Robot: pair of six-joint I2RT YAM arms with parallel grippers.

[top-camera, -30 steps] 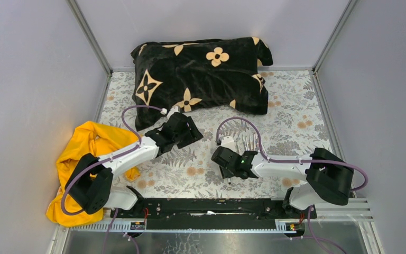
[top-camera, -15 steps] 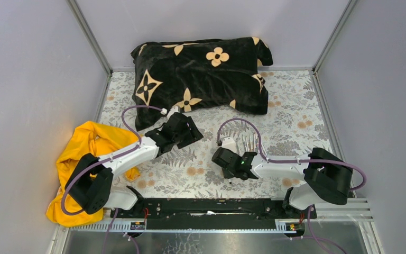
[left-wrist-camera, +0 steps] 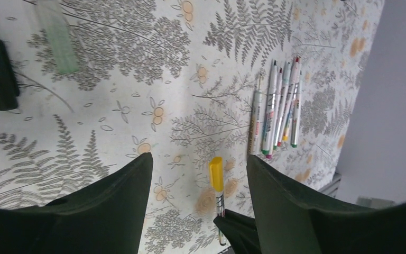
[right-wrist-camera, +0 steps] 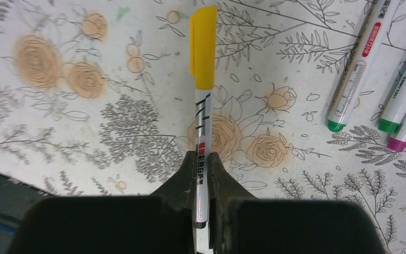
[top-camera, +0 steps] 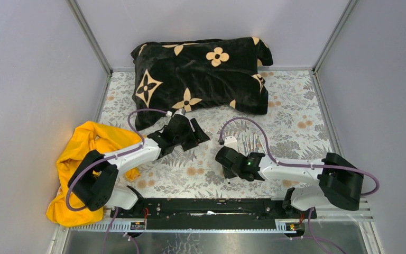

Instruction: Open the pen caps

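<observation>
My right gripper (right-wrist-camera: 203,159) is shut on the whitish barrel of a pen (right-wrist-camera: 201,132). The pen's yellow cap (right-wrist-camera: 203,46) sticks out ahead of the fingers, above the floral table. In the left wrist view the same yellow cap (left-wrist-camera: 216,173) lies ahead between the two fingers of my left gripper (left-wrist-camera: 200,159), which is open and holds nothing. In the top view the left gripper (top-camera: 203,138) faces the right gripper (top-camera: 223,159) with a small gap between them. Several more capped pens (left-wrist-camera: 277,106) lie side by side on the table, with green, magenta and red ends.
A black blanket with tan flowers (top-camera: 201,74) lies at the back of the table. A yellow cloth (top-camera: 92,143) is bunched at the left edge. The row of pens (top-camera: 249,142) lies just behind the right gripper. Grey walls close in three sides.
My left gripper has moved right, toward the right gripper and the yellow cap. The right arm has shifted a little to the right, and its gripper has closed on the pen.
</observation>
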